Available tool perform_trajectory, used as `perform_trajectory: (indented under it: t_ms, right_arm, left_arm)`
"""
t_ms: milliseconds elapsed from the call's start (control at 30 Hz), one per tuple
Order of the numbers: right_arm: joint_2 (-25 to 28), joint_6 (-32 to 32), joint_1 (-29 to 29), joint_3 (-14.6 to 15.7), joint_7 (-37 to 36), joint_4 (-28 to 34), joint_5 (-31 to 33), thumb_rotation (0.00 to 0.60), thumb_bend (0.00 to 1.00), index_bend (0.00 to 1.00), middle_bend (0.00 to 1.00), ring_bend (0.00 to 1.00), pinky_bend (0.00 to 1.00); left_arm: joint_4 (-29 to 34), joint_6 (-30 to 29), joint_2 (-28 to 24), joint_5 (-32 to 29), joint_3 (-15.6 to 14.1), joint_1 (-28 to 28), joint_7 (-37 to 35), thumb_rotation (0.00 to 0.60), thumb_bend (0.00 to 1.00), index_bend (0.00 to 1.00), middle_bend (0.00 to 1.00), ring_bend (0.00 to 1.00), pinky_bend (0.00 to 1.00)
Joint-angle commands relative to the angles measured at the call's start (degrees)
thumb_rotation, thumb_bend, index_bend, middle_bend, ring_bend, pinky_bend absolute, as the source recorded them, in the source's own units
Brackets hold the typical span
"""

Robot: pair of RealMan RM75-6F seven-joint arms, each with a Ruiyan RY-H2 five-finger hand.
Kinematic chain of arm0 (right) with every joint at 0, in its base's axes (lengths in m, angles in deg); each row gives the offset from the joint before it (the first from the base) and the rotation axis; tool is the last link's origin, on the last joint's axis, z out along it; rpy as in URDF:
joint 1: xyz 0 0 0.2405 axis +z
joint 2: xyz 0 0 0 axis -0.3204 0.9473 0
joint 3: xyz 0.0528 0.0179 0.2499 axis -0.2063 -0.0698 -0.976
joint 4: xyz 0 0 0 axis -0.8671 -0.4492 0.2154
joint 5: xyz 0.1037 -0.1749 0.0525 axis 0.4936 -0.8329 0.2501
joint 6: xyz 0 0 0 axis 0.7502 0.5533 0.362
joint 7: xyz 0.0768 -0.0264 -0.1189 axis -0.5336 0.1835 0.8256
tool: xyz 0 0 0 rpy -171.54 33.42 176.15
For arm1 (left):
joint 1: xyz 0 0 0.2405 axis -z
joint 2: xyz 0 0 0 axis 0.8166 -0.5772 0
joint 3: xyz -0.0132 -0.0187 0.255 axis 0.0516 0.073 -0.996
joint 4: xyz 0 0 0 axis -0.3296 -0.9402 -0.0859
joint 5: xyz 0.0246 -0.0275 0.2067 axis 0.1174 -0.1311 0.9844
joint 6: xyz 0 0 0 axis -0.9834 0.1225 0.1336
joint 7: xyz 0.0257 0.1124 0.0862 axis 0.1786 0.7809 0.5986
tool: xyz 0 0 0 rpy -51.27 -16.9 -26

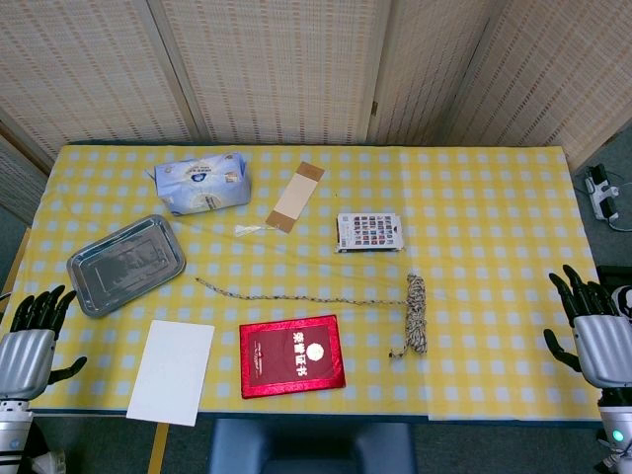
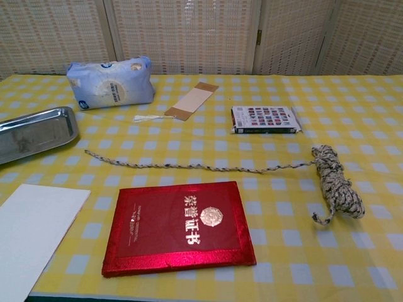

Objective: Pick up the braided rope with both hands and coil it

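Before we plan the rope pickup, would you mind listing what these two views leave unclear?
- Left hand and right hand: head view only, wrists cut by the bottom edge; chest view misses both.
- Metal tray: chest view crops its left end.
- White sheet: chest view crops it.
- Small booklet: print too small.

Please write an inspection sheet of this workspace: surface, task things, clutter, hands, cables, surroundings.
Surface: table under a yellow checked cloth.
Job's things: braided rope, bundled at its right end, one strand stretched left; untouched.
Clutter: metal tray, tissue pack, bookmark, card box, red booklet, white sheet.
Hands: left hand and right hand open, at the table's sides, holding nothing.
Cables: power strip on the floor, right.
Surroundings: woven screens behind.
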Motion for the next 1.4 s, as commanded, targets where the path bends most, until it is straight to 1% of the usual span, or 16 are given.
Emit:
perform_trajectory:
  t_ms: [33, 267, 500, 667, 800, 933, 1033, 1200, 1400]
  right_arm:
    - [-0.09, -0.16, 0.16, 0.0, -0.15, -0.15, -0.12, 0.6, 0.41, 0.0, 0.04, 0.15, 0.11]
    - [-0.11, -0.88, 0.48, 0.14, -0.36, -0.37, -0.04, 0.6, 0.41, 0.0, 0.04, 0.15, 0.11]
    - [0.92, -2.33, 1.79, 0.54, -0.23, -0.25, -1.75, 0.6, 0.41, 0.0, 0.04, 0.15, 0.11]
    - [1.2, -6.14, 4.58, 0.37, 0.01, -0.67, -2.41, 0.6, 0.41, 0.0, 0.06, 0.15, 0.11]
    - [0.83, -11.35, 8.3, -0.18, 0.24, -1.87, -2.35, 0.6, 0.41, 0.0, 0.07, 0.16, 0.11]
    - [-1.65, -16.87, 12.89, -0.81, 1.55, -4.75, -2.72, 0.6, 0.41, 0.01, 0.09, 0.16, 0.11]
    - [-3.92, -20.74, 16.17, -0.76, 2.16, -6.9, -3.52, 0.6, 0.41, 0.05, 0.1, 0.16, 0.11]
    - [-10.03, -22.64, 20.82, 0.19, 5.8, -14.03, -8.58, 0.6, 0.41, 0.16, 0.17, 0.18, 0.11]
    - [-14.72, -25.75, 24.65, 1.63, 4.38, -19.07, -10.65, 0.6, 0.41, 0.17, 0.17, 0.18, 0.11]
  left_arm:
    - [-0.37, -0.63, 0.62, -0.14, 0.37, -0.05, 0.49, 0.6, 0.2, 0.1, 0.08, 0.07, 0.0]
    - [-0.54, -1.45, 1.35, -0.15, 0.69, -0.12, 1.16, 0.6, 0.2, 0.1, 0.09, 0.08, 0.0]
    - [0.38, -1.57, 0.99, 0.31, 0.5, -0.08, 1.64, 0.6, 0.2, 0.11, 0.09, 0.09, 0.0]
    - [1.02, -2.09, 0.72, 0.86, 0.17, -0.4, 1.72, 0.6, 0.2, 0.11, 0.09, 0.09, 0.0]
    - [1.23, -2.42, 0.53, 1.19, -0.02, -0.63, 1.5, 0.6, 0.2, 0.12, 0.09, 0.09, 0.0]
    - [1.3, -2.6, 0.37, 1.47, -0.3, -0.89, 1.24, 0.6, 0.2, 0.12, 0.09, 0.09, 0.0]
    - [1.42, -2.79, 0.11, 1.76, -0.65, -1.21, 0.8, 0.6, 0.2, 0.12, 0.09, 0.09, 0.0]
    - [1.96, -2.53, -0.71, 1.78, -1.08, -1.62, -1.11, 0.6, 0.2, 0.12, 0.09, 0.09, 0.0]
    - [1.89, -2.22, -1.01, 1.88, -1.36, -1.77, -1.88, 0.6, 0.2, 0.12, 0.09, 0.09, 0.0]
